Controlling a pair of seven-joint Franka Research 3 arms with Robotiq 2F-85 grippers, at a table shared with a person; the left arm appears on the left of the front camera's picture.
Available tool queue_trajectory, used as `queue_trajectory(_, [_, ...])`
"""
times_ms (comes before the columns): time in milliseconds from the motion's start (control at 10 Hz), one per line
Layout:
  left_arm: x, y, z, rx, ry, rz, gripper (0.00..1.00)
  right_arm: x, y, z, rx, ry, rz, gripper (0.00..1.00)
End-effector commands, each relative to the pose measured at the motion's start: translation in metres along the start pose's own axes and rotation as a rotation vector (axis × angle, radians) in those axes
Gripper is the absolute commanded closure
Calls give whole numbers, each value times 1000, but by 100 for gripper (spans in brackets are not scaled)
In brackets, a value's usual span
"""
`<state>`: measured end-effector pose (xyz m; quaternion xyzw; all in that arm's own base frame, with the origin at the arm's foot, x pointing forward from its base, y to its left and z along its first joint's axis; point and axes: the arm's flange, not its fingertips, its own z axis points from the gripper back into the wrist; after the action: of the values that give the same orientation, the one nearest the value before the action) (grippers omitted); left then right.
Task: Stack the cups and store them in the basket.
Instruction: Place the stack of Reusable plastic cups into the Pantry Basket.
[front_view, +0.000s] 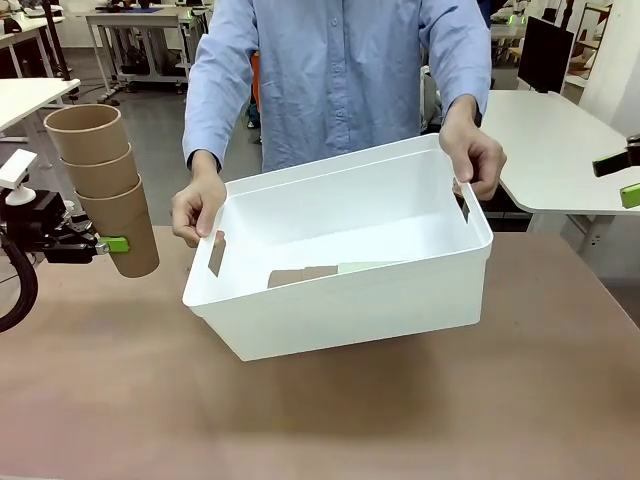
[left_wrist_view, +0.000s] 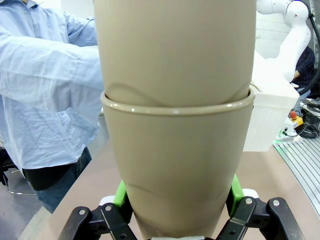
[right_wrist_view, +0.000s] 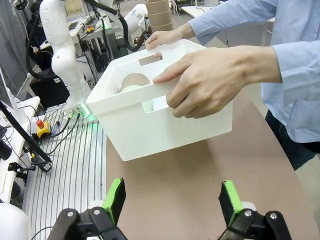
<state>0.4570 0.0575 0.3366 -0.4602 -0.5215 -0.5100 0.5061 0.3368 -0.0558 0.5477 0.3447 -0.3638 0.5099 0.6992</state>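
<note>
My left gripper (front_view: 112, 244) is shut on the lowest cup of a stack of three brown cups (front_view: 105, 180), held tilted in the air at the table's left. In the left wrist view the stack (left_wrist_view: 175, 125) rises between the green pads (left_wrist_view: 120, 194). A person holds the white basket (front_view: 340, 312) by both slot handles, tilted toward me above the table's middle. A brown cup (front_view: 298, 277) and a mint green cup (front_view: 375, 266) lie on their sides inside it. My right gripper (right_wrist_view: 173, 200) is open over the bare table, short of the basket (right_wrist_view: 170, 125).
The person's hands (front_view: 195, 210) grip the basket's short sides; one hand (right_wrist_view: 210, 82) is close in the right wrist view. The brown tabletop (front_view: 320, 410) is bare in front of the basket. White tables stand behind, and a ribbed metal rail (right_wrist_view: 75, 165) runs along the table's edge.
</note>
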Motion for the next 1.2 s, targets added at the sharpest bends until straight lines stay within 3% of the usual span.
queue_trajectory(0, [5,0,0,-4,-7,-12,15,2,1,0,-1,-14,-18,0])
queue_trajectory(800, [0,0,0,0,0,0,15,2,1,0,-1,-14,-18,0])
queue_trajectory(1100, [50,-19,-10,28,39,17,15,2,1,0,-1,-14,-18,0])
